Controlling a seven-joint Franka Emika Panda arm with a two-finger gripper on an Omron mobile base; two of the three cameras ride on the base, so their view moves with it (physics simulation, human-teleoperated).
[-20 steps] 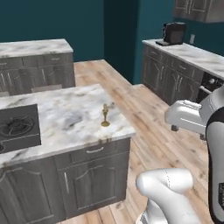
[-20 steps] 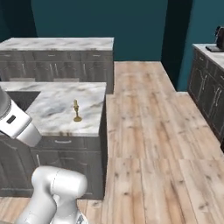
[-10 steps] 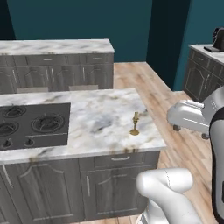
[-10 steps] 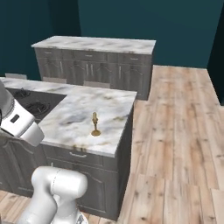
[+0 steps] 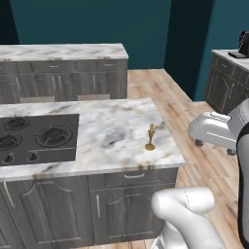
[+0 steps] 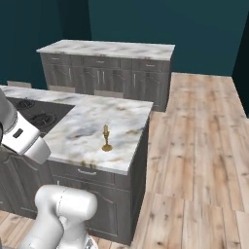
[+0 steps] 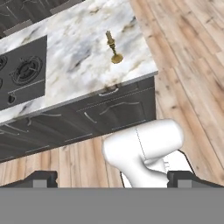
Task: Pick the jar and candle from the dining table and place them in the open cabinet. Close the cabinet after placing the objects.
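Observation:
The candle is a thin gold taper in a small brass holder. It stands upright near the right end of the dining table, a marble-topped island with a black cooktop. My gripper is open, its fingertips far apart with nothing between them. It is held high, back from the table and well short of the candle. The jar and the cabinet are out of view.
A second marble counter on dark base cabinets runs behind the island. Another counter with a dark appliance stands at the far right. Wooden floor lies open to the right of the island.
The whole picture has shifted: the base has driven and turned, so the island now sits nearer and more square in front. The candle keeps its place on the table.

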